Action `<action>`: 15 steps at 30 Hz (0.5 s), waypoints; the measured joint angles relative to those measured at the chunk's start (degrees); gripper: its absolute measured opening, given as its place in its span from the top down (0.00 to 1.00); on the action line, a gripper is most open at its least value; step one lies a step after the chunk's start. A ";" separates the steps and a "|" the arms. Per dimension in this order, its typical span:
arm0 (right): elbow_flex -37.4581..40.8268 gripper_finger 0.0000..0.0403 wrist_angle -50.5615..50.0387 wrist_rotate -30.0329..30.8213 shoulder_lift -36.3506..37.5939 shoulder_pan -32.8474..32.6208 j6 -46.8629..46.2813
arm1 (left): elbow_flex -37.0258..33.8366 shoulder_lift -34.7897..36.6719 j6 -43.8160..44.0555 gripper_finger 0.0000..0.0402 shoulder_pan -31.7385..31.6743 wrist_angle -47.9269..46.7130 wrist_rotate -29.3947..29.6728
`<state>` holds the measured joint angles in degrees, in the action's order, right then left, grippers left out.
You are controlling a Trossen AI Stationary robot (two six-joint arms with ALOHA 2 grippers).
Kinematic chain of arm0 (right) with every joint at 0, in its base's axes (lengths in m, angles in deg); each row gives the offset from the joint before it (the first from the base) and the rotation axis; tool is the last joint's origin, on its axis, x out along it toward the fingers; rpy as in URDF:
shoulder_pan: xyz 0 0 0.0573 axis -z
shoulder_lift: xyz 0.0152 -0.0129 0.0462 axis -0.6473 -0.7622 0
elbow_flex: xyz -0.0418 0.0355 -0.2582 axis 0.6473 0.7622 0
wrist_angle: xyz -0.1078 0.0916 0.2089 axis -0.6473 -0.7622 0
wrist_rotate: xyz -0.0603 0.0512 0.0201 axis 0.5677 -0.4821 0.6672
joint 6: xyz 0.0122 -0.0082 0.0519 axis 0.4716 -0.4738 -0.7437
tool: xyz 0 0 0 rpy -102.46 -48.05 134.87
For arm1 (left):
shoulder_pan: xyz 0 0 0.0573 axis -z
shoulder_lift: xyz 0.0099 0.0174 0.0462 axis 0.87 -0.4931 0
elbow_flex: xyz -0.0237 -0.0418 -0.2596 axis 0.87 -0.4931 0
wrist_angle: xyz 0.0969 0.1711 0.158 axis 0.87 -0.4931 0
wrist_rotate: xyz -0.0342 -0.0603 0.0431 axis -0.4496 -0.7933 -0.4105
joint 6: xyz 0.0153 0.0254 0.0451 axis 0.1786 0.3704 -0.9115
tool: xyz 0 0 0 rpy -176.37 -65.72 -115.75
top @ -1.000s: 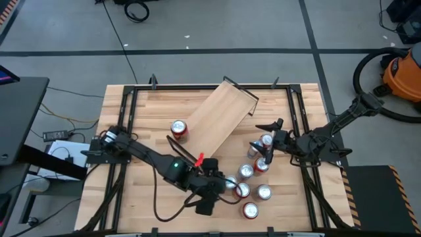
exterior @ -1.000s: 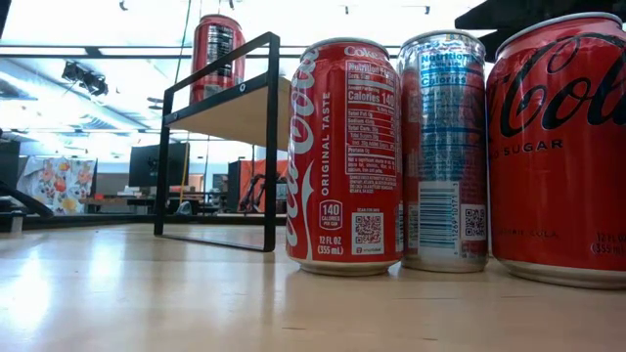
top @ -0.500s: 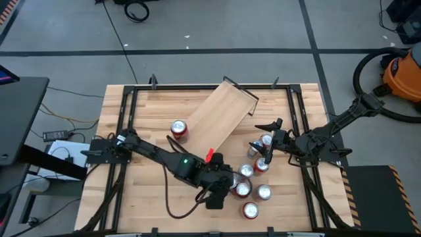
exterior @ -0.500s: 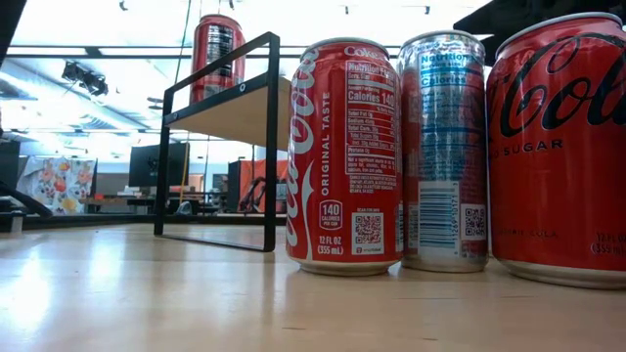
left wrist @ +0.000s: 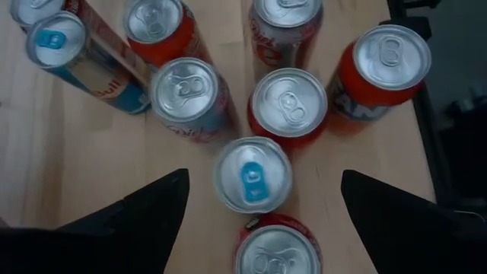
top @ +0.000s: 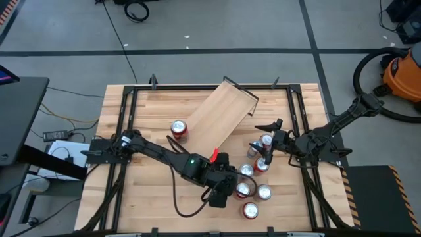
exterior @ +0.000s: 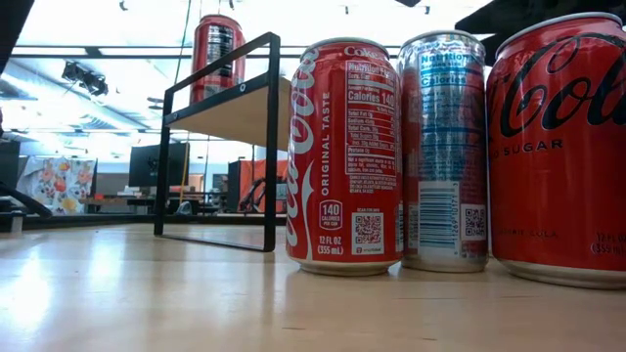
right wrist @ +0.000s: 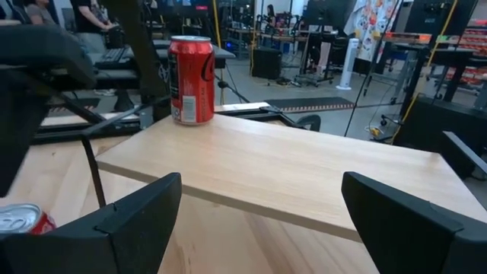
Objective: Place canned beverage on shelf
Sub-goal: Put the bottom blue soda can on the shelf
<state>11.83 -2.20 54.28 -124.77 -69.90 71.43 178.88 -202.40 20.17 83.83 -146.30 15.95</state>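
The shelf (top: pixel 217 113), a light-wood plank with black end frames, stands slantwise at the table's far middle. A red can (top: pixel 178 128) stands upright on its left end and also shows in the right wrist view (right wrist: pixel 190 79). Several cans stand in a cluster (top: pixel 250 181) at the near right. My left gripper (left wrist: pixel 262 179) is open, pointing down over the cluster. Its fingers stand on either side of a silver can with a blue tab (left wrist: pixel 252 173), above its top. My right gripper (right wrist: pixel 260 183) is open and empty, level, right of the shelf (right wrist: pixel 274 171).
Red and blue-silver cans (left wrist: pixel 289 106) crowd close around the blue-tab can. The low view shows three cans (exterior: pixel 344 156) in front, with the shelf's black frame (exterior: pixel 269 147) behind. Bare tabletop (top: pixel 145 191) lies at the near left. A black frame (top: pixel 125 118) runs along the table's edges.
My left gripper has gone toward the table's right edge, over the cluster of cans, staying open. The cans and the shelf have kept still.
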 joint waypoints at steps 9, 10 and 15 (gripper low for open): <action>0.00 0.07 0.09 0.25 0.00 0.01 0.85 | 0.01 -0.06 6.83 0.12 -2.16 0.54 -1.49; 0.00 0.07 0.07 0.25 0.00 0.06 1.01 | 0.21 -0.59 6.70 0.12 -2.12 0.93 -1.42; 0.00 0.07 -0.09 0.25 0.00 0.13 0.88 | -0.03 -2.81 3.39 0.12 -2.02 -0.50 0.51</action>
<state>11.83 -2.29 54.53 -124.77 -69.77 72.30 178.85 -205.21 23.57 81.82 -146.80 16.46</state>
